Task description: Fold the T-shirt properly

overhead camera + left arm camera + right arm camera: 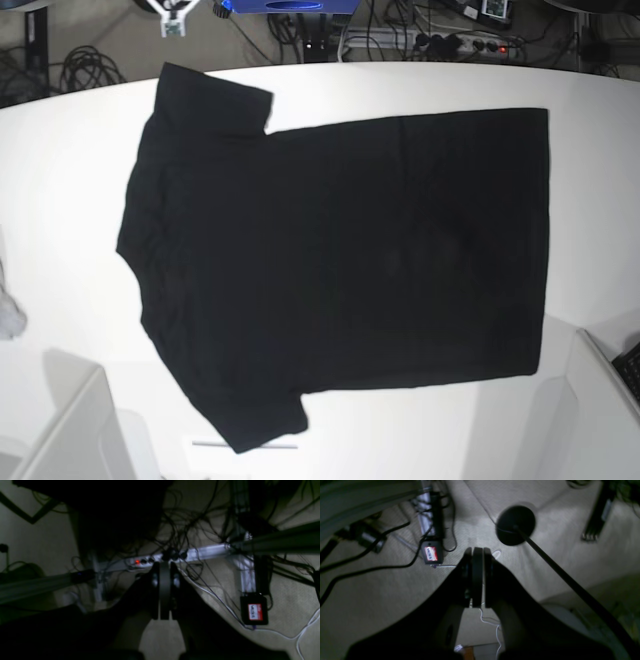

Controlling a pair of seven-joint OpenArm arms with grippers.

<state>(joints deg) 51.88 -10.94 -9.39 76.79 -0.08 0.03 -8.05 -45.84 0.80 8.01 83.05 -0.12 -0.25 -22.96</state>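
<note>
T-shirt [340, 260] flat and unfolded on the white desk [60, 170]; neither gripper on it.

Left gripper [164, 590] has its jaws pressed together on nothing, off the desk, over floor with a power strip [140, 562] just beyond its tip and a labelled black box [254, 610] to its right. Right gripper [477, 577] likewise closed and empty, over carpet; a round black base [515, 525] ahead to its right, another labelled box [432, 552] to its left.
</note>
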